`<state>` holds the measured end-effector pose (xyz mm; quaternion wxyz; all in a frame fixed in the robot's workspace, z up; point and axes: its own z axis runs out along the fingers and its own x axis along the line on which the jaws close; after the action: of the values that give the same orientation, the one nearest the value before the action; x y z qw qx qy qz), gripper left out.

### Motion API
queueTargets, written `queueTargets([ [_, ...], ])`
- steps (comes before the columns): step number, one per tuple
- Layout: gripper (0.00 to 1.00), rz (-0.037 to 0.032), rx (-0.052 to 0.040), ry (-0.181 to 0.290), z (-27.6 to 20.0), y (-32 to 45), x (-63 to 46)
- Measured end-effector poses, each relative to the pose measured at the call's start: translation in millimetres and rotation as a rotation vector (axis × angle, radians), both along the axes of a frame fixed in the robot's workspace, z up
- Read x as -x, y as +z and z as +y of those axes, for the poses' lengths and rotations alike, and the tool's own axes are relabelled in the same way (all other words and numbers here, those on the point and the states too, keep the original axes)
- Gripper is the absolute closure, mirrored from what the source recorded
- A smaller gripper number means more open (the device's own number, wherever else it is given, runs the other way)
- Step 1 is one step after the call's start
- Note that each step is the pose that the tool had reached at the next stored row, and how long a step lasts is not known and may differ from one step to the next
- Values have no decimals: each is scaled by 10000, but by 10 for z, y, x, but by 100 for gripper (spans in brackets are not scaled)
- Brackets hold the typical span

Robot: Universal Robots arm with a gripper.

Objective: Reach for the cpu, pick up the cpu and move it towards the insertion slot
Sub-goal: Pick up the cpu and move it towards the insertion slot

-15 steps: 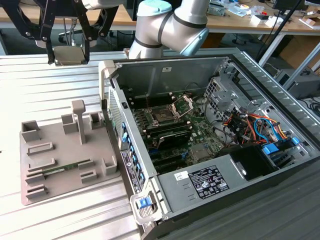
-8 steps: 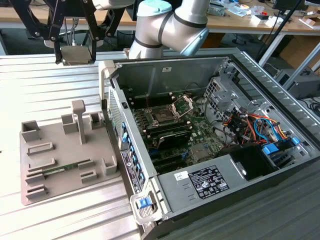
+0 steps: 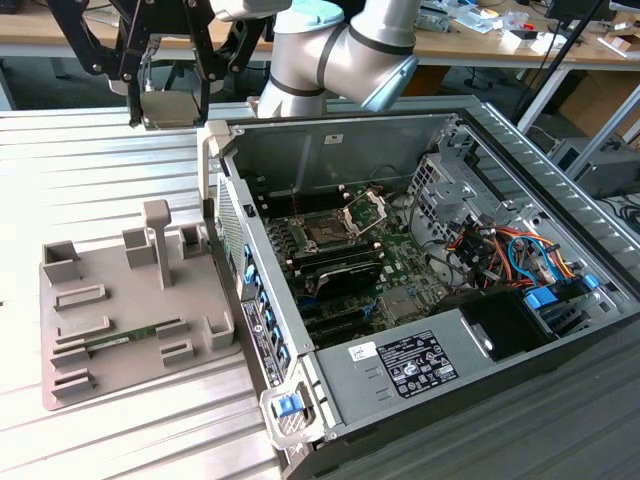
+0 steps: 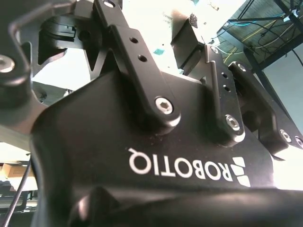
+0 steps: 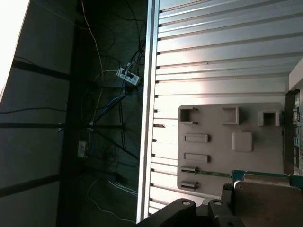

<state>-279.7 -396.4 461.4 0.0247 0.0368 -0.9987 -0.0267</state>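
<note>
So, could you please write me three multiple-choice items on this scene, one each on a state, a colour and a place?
1. The insertion slot has its metal frame: A. flipped open B. closed flat C. missing
2. The memory stick on the grey tray is: A. red B. green C. white
3. The cpu is: A. in the insertion slot B. held by the gripper above the table C. on the grey tray

Answers: 1 A, the frame stands up beside the bare slot; 2 B, it shows green against the grey; 3 B, it hangs in the gripper, clear of tray and slot.
</note>
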Motion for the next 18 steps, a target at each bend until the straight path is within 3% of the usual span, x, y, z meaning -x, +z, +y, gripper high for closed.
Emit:
queueTargets([
  [18,45,0,0,0,0,0,-280],
])
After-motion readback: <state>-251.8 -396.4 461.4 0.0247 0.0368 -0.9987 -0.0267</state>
